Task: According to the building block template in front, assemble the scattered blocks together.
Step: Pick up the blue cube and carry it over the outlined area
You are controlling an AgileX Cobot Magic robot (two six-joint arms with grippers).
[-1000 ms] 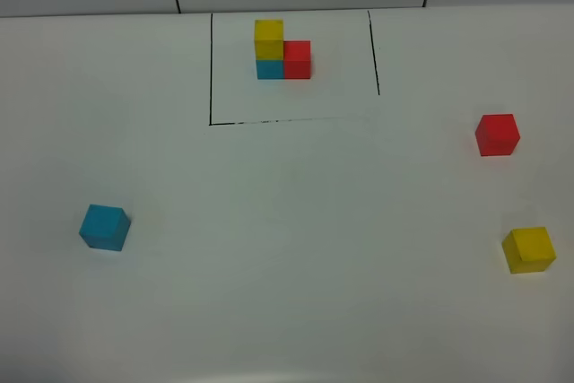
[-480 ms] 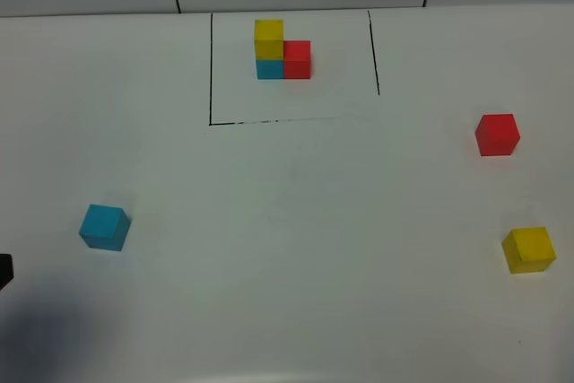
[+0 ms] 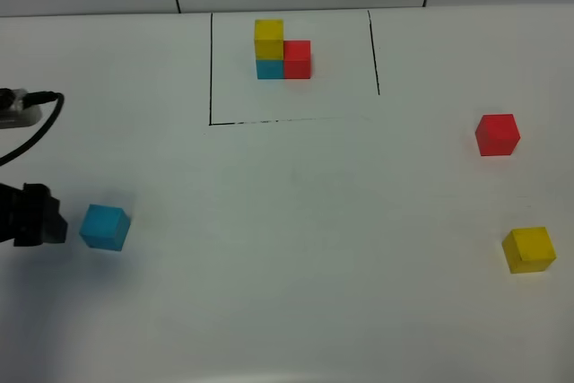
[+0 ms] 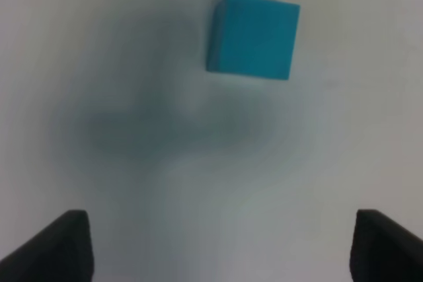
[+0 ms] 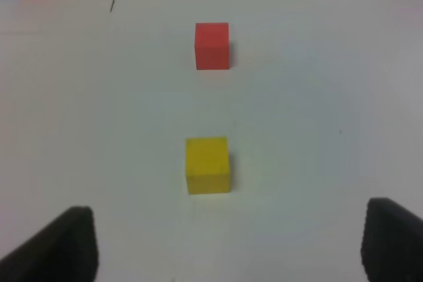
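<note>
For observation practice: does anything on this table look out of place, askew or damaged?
Nothing stands out. The blue cube, red cube and yellow cube lie scattered but intact, and the template stands inside its drawn lines.

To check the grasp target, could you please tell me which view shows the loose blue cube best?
Left wrist: the blue cube appears large, two faces visible. Exterior high shows it small; right wrist misses it.

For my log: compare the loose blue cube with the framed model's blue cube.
The loose blue cube stands alone; the model's blue cube carries a yellow cube and touches a red cube. The loose one sits askew outside the black lines; the model's sits square inside them. Same colour, seemingly same size.
</note>
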